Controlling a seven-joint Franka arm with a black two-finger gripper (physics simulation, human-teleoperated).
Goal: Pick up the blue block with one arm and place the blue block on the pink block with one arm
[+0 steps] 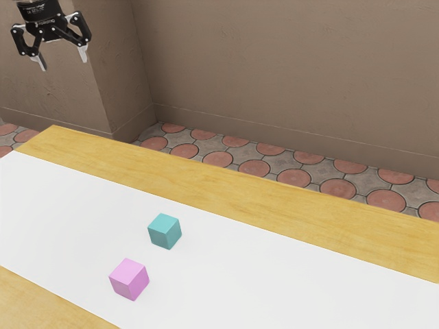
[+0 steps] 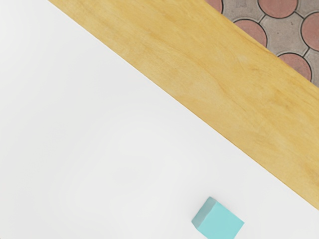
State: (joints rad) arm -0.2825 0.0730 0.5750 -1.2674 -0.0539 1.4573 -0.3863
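Small teal-blue block (image 1: 164, 230), a cube resting flat on the white table surface, one corner turned toward the exterior camera, pink block (image 1: 129, 279) just beside it, nearer the camera, apart, not touching, also flat.

One blue block (image 1: 164, 229), one pink block (image 1: 129, 278).

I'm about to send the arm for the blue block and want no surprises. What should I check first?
1. Jaws open and empty: ok.
2. Blue block free, nothing touching it: ok.
3. Pink block top bare: ok.
4. Gap between the two blocks for the jaws: ok.
5. Jaws above the blue block: not ok; they hang high at the exterior view's upper left.
6. Jaws squared to the blue block's sides: cannot tell.
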